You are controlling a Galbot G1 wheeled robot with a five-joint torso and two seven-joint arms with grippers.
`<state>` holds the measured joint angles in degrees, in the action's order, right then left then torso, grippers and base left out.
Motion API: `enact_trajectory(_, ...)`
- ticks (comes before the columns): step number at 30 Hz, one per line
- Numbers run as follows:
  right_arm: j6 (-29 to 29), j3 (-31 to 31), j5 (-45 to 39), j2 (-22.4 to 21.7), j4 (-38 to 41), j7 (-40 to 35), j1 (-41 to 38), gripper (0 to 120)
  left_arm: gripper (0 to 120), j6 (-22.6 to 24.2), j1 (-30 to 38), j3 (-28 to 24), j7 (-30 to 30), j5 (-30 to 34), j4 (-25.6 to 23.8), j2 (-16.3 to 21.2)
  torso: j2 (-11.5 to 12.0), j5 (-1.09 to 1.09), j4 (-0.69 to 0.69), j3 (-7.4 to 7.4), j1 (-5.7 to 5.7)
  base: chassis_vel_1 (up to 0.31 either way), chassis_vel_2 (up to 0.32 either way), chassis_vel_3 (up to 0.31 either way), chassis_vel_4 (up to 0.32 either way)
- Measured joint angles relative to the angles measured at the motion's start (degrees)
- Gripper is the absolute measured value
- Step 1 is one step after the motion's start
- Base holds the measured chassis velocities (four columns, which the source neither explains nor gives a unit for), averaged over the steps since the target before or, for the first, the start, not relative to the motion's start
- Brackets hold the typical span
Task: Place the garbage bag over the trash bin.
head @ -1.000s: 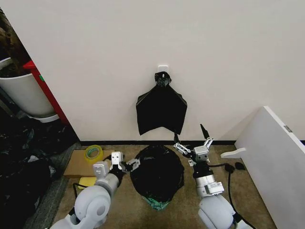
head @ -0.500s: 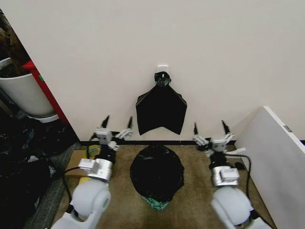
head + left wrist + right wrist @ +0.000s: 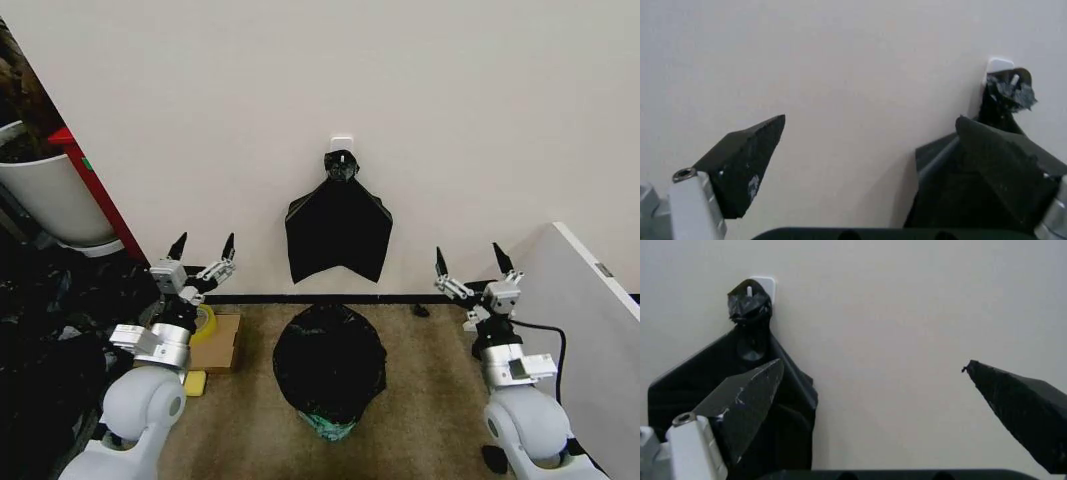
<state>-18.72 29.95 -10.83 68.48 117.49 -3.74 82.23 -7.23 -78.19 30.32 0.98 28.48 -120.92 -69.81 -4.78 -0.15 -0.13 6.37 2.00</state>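
The trash bin (image 3: 330,425) stands on the brown carpet at the middle of the head view, toward six o'clock, just below the wall's dark skirting; the garbage bag (image 3: 330,365) is drawn over its mouth and down its sides, so that of the bin itself only a sliver of pale green base peeps out at the bottom. The bag is glossy, black and crinkled, its top sagging into the opening as a dark hollow. At twelve o'clock from it a flat bunch of black bags (image 3: 338,235) hangs from a white hook (image 3: 342,143) on the cream wall. The left gripper (image 3: 203,247) is raised at about ten o'clock from the bin, well apart from it, fingers spread wide with nothing between them; below it lie a flat cardboard box (image 3: 222,340) and a yellow tape roll (image 3: 204,320). The right gripper (image 3: 470,258) is raised at about two o'clock, likewise spread and empty, beside a slanted white panel (image 3: 580,310). At nine o'clock, far left, a larger white tub (image 3: 50,200) sits against a red frame (image 3: 95,185).
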Motion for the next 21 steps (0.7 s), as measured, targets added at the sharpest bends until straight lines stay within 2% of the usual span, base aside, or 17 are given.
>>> enact_trajectory(6, -0.1, -1.7, 0.6, 0.7, 0.7, -0.9, 0.5, 100, 100, -0.7, -1.9, -1.7, 1.0, -2.8, -0.5, -1.0, 0.0, 0.0, 0.0, 0.0, 0.0, 0.0, 0.0, 0.0, 0.0)
enact_trajectory(12, 3.9, -3.8, 4.1, 0.3, 1.4, -6.7, 1.4, 100, 100, -0.9, -3.7, -3.2, 2.7, -5.9, -2.2, -1.5, 0.0, 0.0, 0.0, 0.0, 0.0, 0.0, 0.0, 0.0, 0.0)
enact_trajectory(17, 3.5, -4.2, 4.6, -0.6, 1.4, -6.7, 2.1, 100, 100, -0.6, -3.7, -3.9, 3.9, -6.6, -3.1, -2.3, 0.0, 0.0, 0.0, -0.01, 0.0, 0.0, 0.0, 0.0, 0.0)
enact_trajectory(21, 1.4, -4.0, 0.8, -2.0, 0.9, -6.2, 1.7, 100, 100, -0.4, -3.2, -3.7, 5.1, -5.3, -2.0, -2.2, 0.0, -0.01, 0.0, 0.0, 0.0, 0.0, 0.0, 0.0, 0.0)
